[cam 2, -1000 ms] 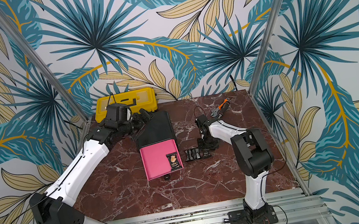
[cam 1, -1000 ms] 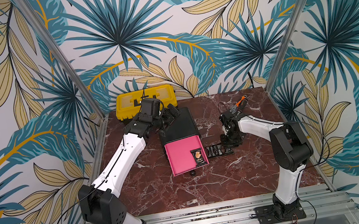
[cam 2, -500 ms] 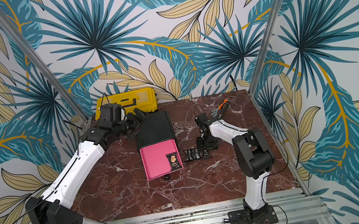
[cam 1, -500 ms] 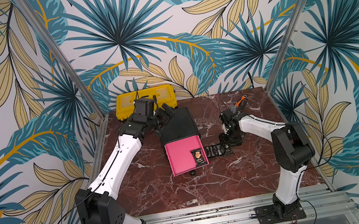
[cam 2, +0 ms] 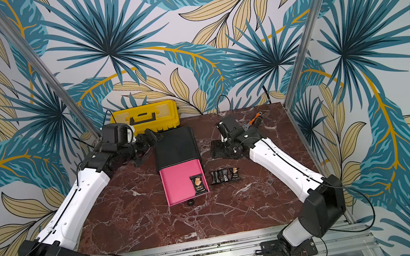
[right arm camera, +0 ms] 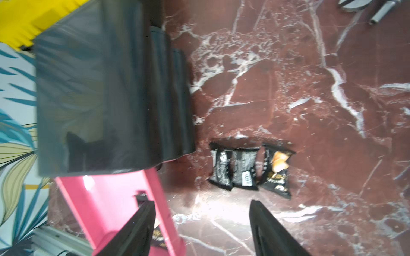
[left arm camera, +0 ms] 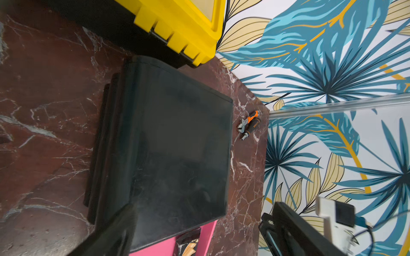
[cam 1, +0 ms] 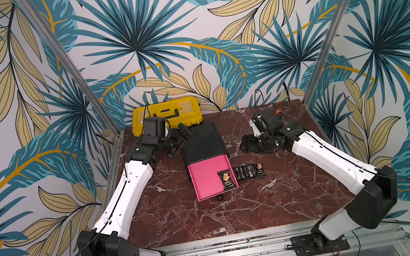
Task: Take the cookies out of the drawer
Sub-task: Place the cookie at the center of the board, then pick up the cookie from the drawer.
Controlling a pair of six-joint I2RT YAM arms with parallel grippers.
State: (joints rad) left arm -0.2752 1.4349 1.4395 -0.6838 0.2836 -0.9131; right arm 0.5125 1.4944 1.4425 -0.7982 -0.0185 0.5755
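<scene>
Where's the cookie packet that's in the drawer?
In a top view the black packet lies in the near right corner of the pink drawer, beside the packets on the table.

Teal-and-tan palm-leaf wallpaper (cam 1: 131, 33) covers the walls (cam 1: 405, 16). Aluminium posts (cam 1: 70, 69) rise at the back corners of the red-brown, white-veined marble surface (cam 1: 280, 200).

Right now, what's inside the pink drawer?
One black cookie packet lies in a front corner. The back of the drawer is hidden inside the black case.
</scene>
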